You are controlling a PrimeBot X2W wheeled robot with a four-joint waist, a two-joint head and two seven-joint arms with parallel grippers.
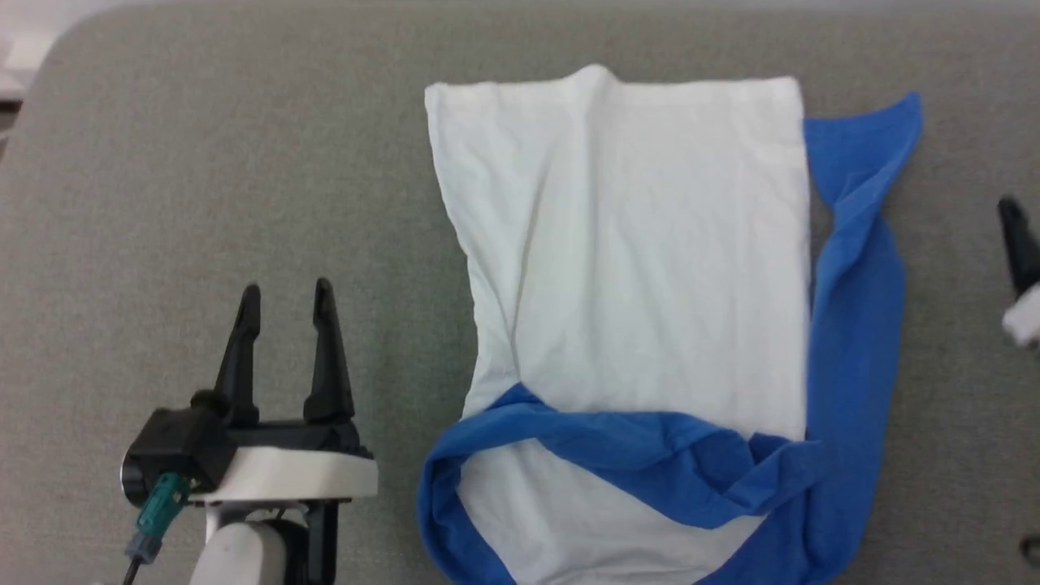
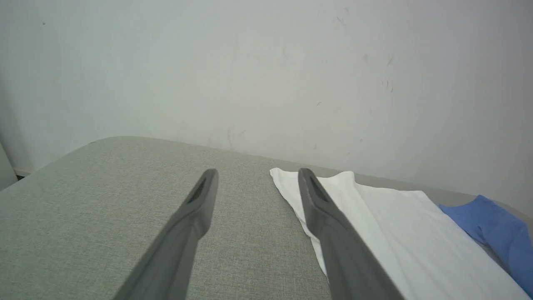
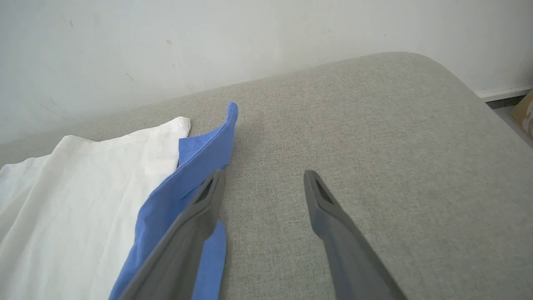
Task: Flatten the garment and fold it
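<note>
Plain indoor room, grey fabric-covered surface [image 1: 203, 162], scuffed white wall [image 2: 266, 62]

The head camera looks steeply down on the garment [image 1: 634, 268], while both wrist cameras, low over the grey surface [image 2: 83, 200], face the wall [image 2: 266, 62], all sharing the garment's far edge.

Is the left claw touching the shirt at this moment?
Apart. The head view shows a strip of bare grey surface between the open left claw and the left edge of the shirt.
</note>
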